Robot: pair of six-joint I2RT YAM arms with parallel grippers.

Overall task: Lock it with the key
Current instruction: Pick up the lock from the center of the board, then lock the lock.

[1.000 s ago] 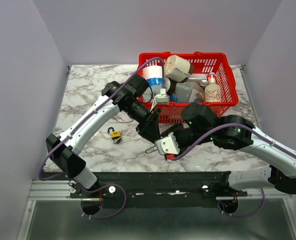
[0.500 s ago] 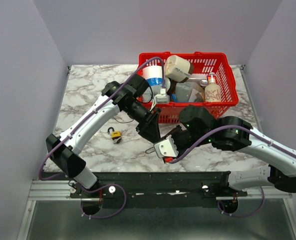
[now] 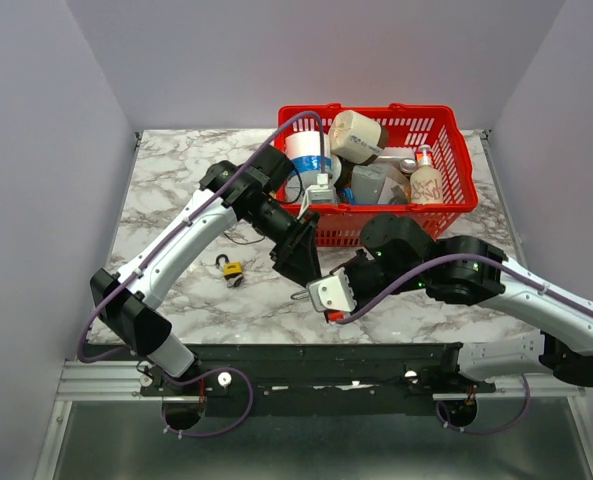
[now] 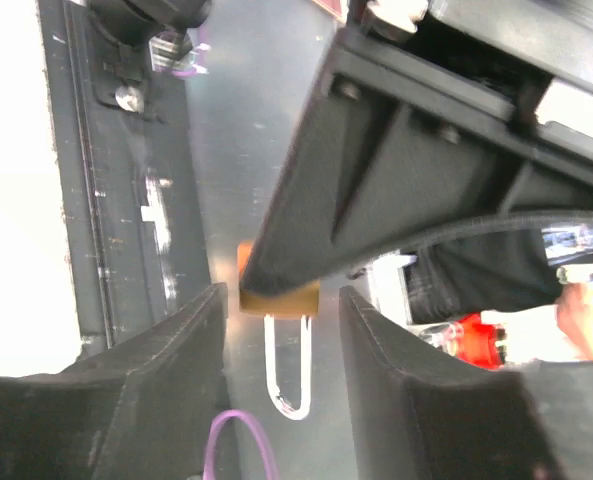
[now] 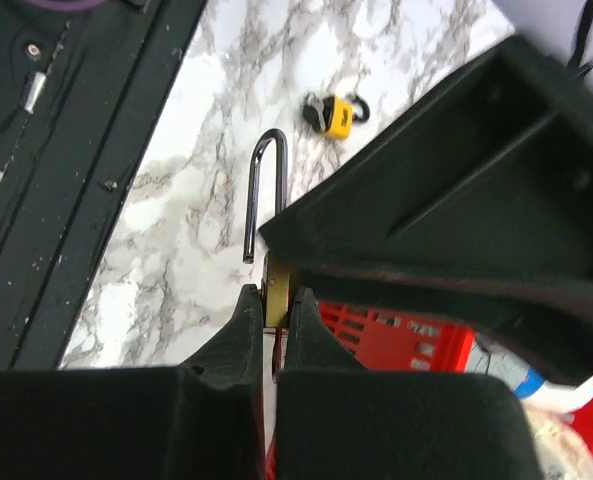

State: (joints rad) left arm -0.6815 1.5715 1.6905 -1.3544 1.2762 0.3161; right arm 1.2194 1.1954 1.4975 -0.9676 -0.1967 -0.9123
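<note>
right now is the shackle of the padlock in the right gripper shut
No, the shackle of the padlock held by the right gripper has one leg ending free, clear of its body.

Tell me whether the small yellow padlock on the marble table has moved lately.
No. The small yellow padlock keeps its spot, left of the red plastic basket.

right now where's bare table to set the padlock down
Widest bare marble is the far left corner, between the left wall and the red basket. A smaller patch lies between the small yellow padlock and the near edge. Crowded: the centre, where left gripper and right gripper meet around the held padlock.
</note>
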